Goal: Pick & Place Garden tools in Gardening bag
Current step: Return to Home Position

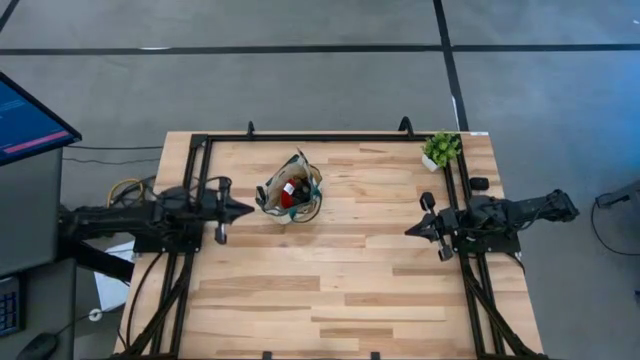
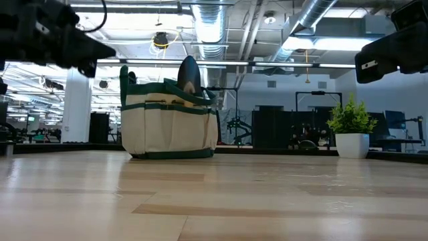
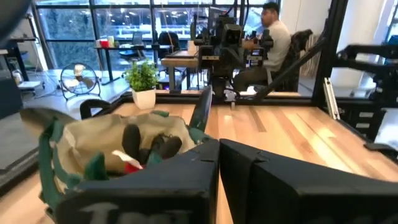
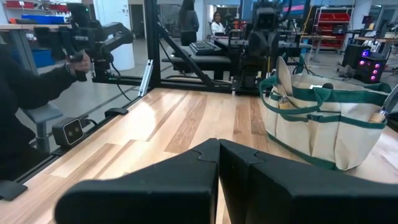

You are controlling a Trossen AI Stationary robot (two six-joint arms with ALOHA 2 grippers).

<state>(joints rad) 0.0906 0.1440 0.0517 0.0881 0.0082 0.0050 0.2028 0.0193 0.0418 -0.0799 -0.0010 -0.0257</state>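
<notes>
The cream gardening bag with dark green trim stands upright on its base on the table, left of centre toward the far side. Garden tools stick out of its top: a trowel blade, dark handles and a red-and-black piece. My left gripper is shut and empty, just left of the bag and above the table. My right gripper is shut and empty, well to the bag's right. The bag also shows in the left wrist view and the right wrist view.
A small green potted plant stands at the table's far right corner. A dark metal frame runs along the far edge and both sides. People show in the room beyond the table. Bare wood lies across the table's near half.
</notes>
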